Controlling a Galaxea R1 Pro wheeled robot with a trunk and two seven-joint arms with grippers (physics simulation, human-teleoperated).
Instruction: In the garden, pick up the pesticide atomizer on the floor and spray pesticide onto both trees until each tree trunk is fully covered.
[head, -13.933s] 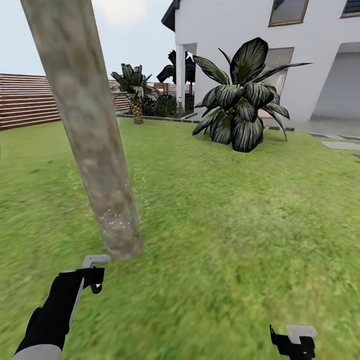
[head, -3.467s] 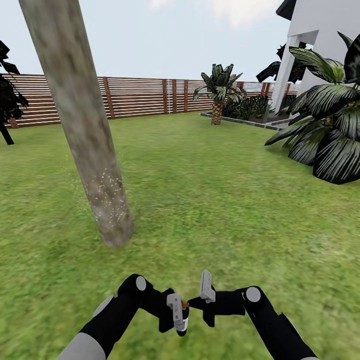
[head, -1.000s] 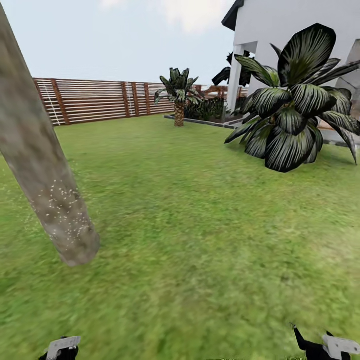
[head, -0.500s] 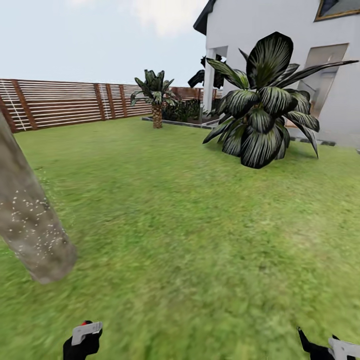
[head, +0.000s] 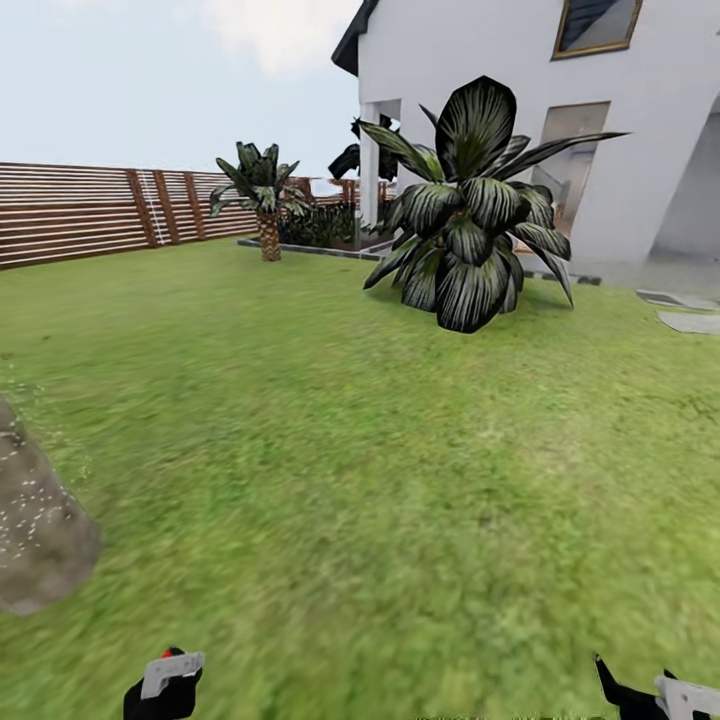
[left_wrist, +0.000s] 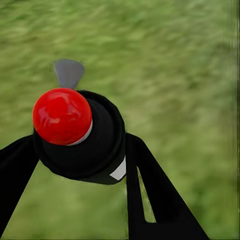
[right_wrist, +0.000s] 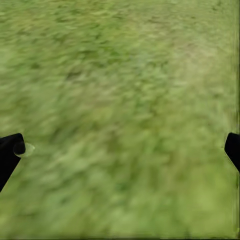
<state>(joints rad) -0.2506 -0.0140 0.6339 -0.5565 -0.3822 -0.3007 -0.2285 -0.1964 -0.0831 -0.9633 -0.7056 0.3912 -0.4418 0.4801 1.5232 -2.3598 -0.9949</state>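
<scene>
While the left claw (left_wrist: 80, 150) grips the pesticide atomizer (left_wrist: 82, 142), a black bottle with a red cap (left_wrist: 62, 116) seen end-on in the left wrist view, its dark fingers (left_wrist: 150, 195) sit tight on both sides of the body. Right claw (right_wrist: 120, 150) is spread wide, only grass (right_wrist: 125, 100) between the tips. Head view: both claws low at the frame edge, left claw (head: 165, 685) nearest the speckled tree trunk (head: 35, 540) base, which is just ahead and outboard of it. Broad-leaved plant (head: 465, 225), white house (head: 600, 120) and slat fence (head: 80, 210) well ahead.
</scene>
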